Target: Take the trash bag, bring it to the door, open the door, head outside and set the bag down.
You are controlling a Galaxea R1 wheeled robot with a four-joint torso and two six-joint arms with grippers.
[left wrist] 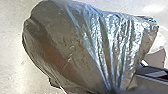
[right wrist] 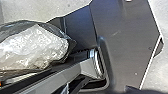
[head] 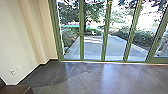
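Jaws of the left gripper are hard to make out, so whether they stand apart or together cannot be told by sight. The bag (left wrist: 72, 50) bunches into tight pleats (left wrist: 107, 47) that run together close by that wrist, which suggests a hold at the gathered neck. As for the right gripper, its jaws cannot be read either, but the bag lies right against them, so they may have part of it.

From the neck, the pleats fan out into a full, rounded body. The long axis seems to run from the gathered end, near the left gripper, out to the bulging end, well apart from it. The left arm is the nearer one, I judge, and whatever the bag does next turns on that: its weight lies out beyond the neck and may swing. The film is thin and could stretch or tear at the bunching.

Past the wrists, the bag lies beside the robot's jointed bar (right wrist: 57, 75) and near the dark plate (right wrist: 125, 42), where it could rub or snag.

Farther out, across the floor (head: 100, 77), green-framed glass doors (head: 81, 32) stand ahead and look closed; which panel opens cannot be told. Beyond the glass runs a paved path (head: 117, 47). The step in hand looks like the carry.
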